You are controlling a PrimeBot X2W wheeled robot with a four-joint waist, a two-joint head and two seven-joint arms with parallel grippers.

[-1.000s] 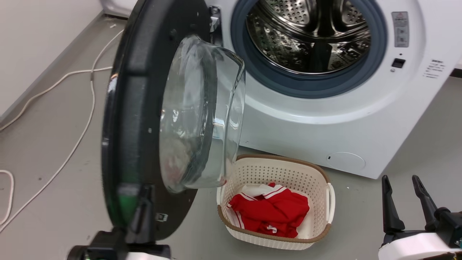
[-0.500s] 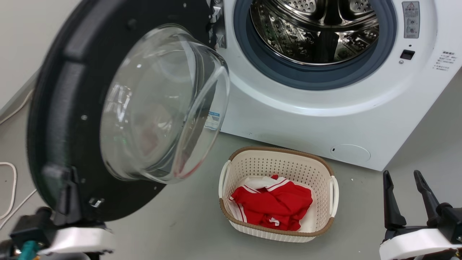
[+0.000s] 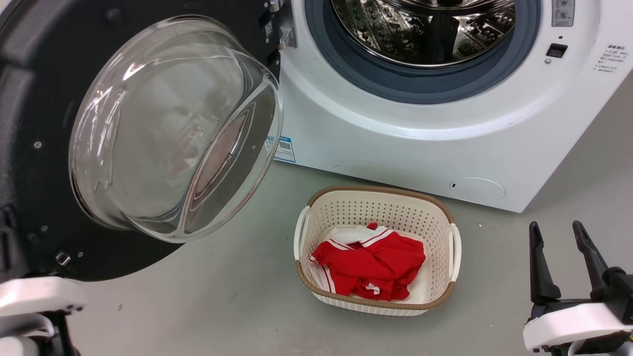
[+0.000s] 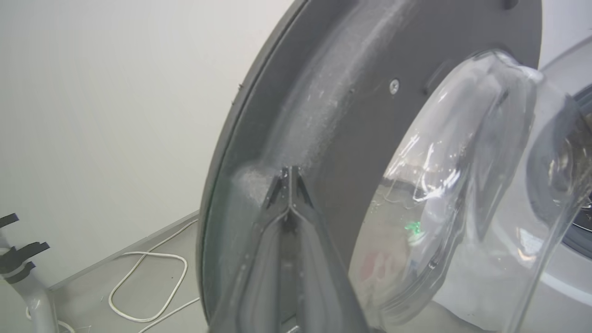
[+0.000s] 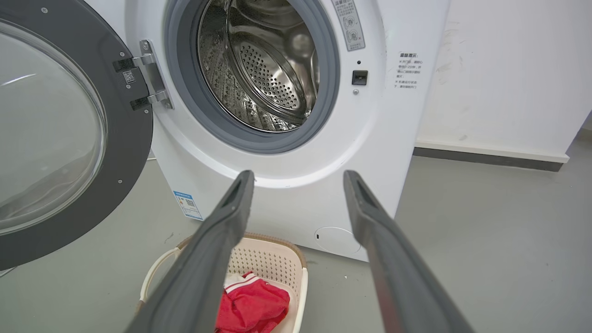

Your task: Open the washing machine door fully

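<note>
The washing machine door (image 3: pixel 29 99) is swung wide out to the left. Its black inner face and bulging glass bowl (image 3: pixel 163 128) face me, and its metal hinge (image 3: pixel 283 30) is at its right edge. The white washing machine (image 3: pixel 395 143) shows its steel drum (image 3: pixel 425 29) uncovered. In the left wrist view my left gripper (image 4: pixel 289 171) is shut, its tips against the door (image 4: pixel 351 106) near the rim. My right gripper (image 3: pixel 555 225) stands open at the lower right, holding nothing. In the right wrist view the right gripper (image 5: pixel 299 175) points at the machine (image 5: pixel 384 115).
A cream laundry basket (image 3: pixel 447 217) holding a red garment (image 3: pixel 376 267) sits on the grey floor in front of the machine. A white cable (image 4: pixel 148 286) loops on the floor by the wall behind the door. A grey stand (image 4: pixel 27 296) rises at the left.
The door has swung further open to the left, now showing its inner face more squarely. My left gripper went left with it. The head camera shifted. The right gripper stayed put.
</note>
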